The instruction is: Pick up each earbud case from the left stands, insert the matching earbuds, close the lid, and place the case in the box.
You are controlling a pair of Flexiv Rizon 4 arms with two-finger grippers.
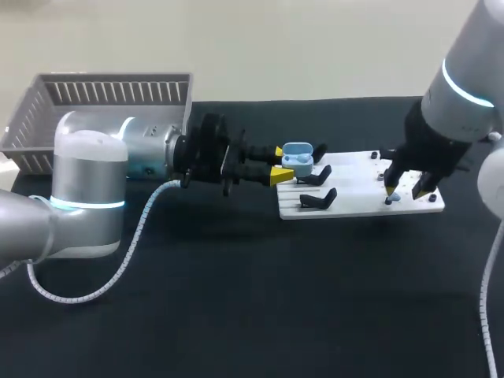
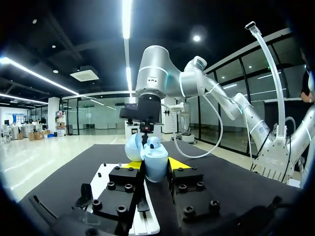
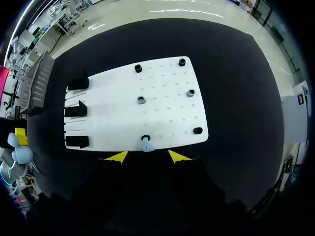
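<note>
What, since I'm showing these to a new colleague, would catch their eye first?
The light blue earbud case, lid open, clamped in the left gripper just off the stand end of the white board. Then the right gripper, open, poised over a small blue earbud at the board's edge.

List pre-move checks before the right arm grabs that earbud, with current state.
1. Case clamped in left gripper: ok, a yellow tip on each side.
2. Lid open: ok.
3. Right gripper open: ok.
4. Earbud centred ahead of right gripper: ok.
5. Earbud gripped: not ok, gripper stands clear of it.
6. Room in basket: cannot tell, the left arm hides much of the inside.
</note>
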